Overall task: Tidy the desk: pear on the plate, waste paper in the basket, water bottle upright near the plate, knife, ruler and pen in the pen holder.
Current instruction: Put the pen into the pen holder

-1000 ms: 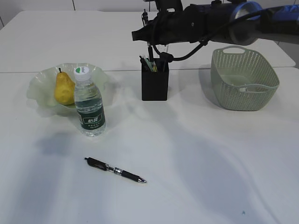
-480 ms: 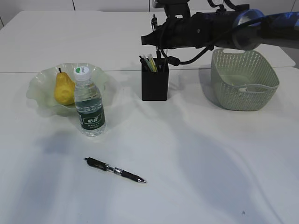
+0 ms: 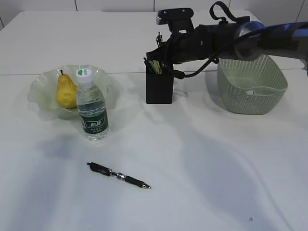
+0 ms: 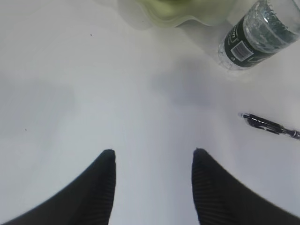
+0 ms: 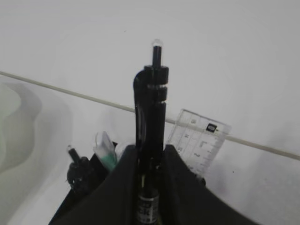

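Observation:
My right gripper (image 3: pixel 162 52) is shut on a black pen (image 5: pixel 150 103), held upright over the black pen holder (image 3: pixel 159 89). The holder contains a clear ruler (image 5: pixel 199 140), a green-tipped knife (image 5: pixel 105 150) and another black pen (image 5: pixel 77 166). A second loose black pen (image 3: pixel 118 175) lies on the table in front; it also shows in the left wrist view (image 4: pixel 269 125). The yellow pear (image 3: pixel 65 90) lies on the pale green plate (image 3: pixel 38 91). The water bottle (image 3: pixel 91 108) stands upright beside the plate. My left gripper (image 4: pixel 152 154) is open and empty above bare table; it is out of the exterior view.
A pale green basket (image 3: pixel 251 82) stands at the right with a pale scrap (image 3: pixel 255 90) inside. The right arm (image 3: pixel 226 36) reaches across above the basket. The bottle base (image 4: pixel 258 37) and plate edge (image 4: pixel 178 9) lie beyond my left gripper.
My right gripper has moved right and down with the pen, lowering it into the pen holder. Everything on the table is where it was.

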